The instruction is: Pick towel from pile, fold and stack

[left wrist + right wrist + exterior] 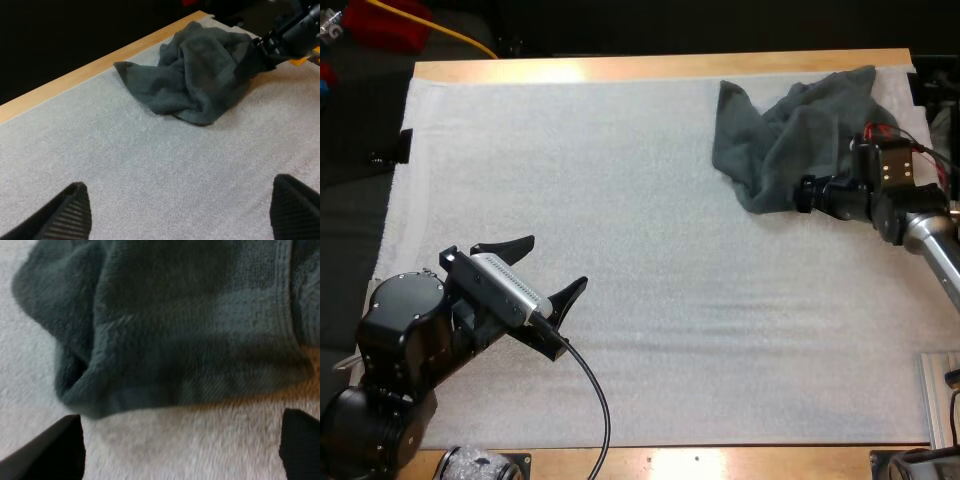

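- Left gripper point(558, 262) hovers over the white mat point(670, 330), fingers spread wide, holding nothing
- Right gripper point(182, 432) is moving, open, at the edge of the crumpled towel point(790, 130), fingers clear of it
- The towel lies at the mat's far right corner, by the wooden table point(650, 68) rim
- In the high view, the right fingertips are hard to make out against the towel

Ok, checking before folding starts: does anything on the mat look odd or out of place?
Nothing stands out. The towel lies crumpled at the far right of the mat, as a towel awaiting folding would; the mat lies flat and unmarked.
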Controlling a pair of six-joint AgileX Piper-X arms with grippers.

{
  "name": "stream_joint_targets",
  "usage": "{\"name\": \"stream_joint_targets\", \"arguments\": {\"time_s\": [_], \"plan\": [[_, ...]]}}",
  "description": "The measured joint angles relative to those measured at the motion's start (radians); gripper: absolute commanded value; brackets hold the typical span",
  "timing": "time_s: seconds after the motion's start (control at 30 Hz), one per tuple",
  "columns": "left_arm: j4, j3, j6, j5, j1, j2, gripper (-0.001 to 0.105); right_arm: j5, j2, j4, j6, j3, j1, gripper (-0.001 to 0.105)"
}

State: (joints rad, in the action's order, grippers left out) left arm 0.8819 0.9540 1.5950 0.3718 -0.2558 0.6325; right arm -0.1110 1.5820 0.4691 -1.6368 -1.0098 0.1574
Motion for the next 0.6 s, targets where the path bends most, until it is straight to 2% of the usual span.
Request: {"name": "stream_joint_targets", "arguments": {"time_s": [0.27,0.6], "plan": [[0.0,0.0,0.0,0.0,0.0,0.0,0.071,-0.021,0.121,-0.039,0.051,-0.032,-0.073,0.077],[0.0,0.0,0.0,0.0,0.0,0.0,0.071,-0.064,0.251,-0.042,0.101,-0.109,-0.075,0.077]]}}
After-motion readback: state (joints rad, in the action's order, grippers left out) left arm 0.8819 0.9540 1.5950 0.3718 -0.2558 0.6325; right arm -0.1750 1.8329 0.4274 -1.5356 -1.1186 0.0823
